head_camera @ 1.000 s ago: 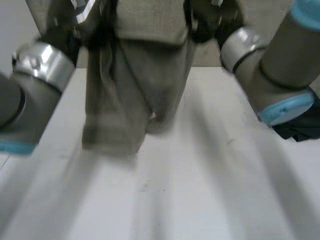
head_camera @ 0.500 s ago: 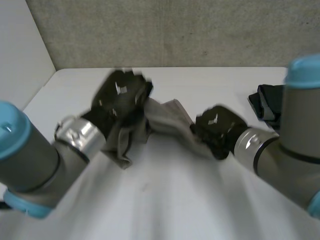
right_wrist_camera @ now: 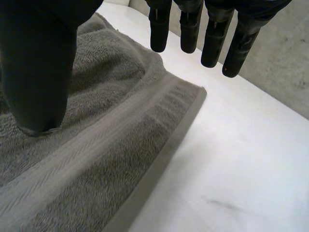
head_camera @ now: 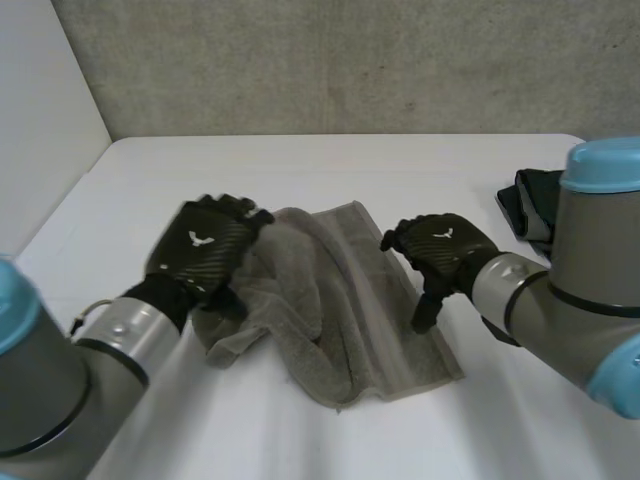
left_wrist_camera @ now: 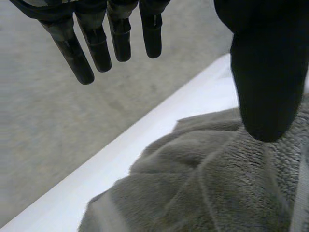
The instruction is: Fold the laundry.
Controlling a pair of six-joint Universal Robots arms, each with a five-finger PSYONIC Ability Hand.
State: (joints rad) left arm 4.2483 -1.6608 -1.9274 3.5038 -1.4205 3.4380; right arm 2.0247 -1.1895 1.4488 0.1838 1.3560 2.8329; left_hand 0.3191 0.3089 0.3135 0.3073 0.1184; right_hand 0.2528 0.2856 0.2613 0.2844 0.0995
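lying crumpled, grey towel [head_camera: 340, 310] leaves white table [head_camera: 450, 180] past every edge.

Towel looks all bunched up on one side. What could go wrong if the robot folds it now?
The towel is bunched and creased by the left hand, so a fold now might trap those wrinkles. The left hand and the right hand, at the opposite edge, are both open, so a poor grab could drag the towel crooked.

Looks like a bare robot test lab: white tabletop [head_camera: 400, 160], rough grey wall [head_camera: 350, 60] at 12 o'clock, white panel [head_camera: 40, 120] at 9 o'clock.
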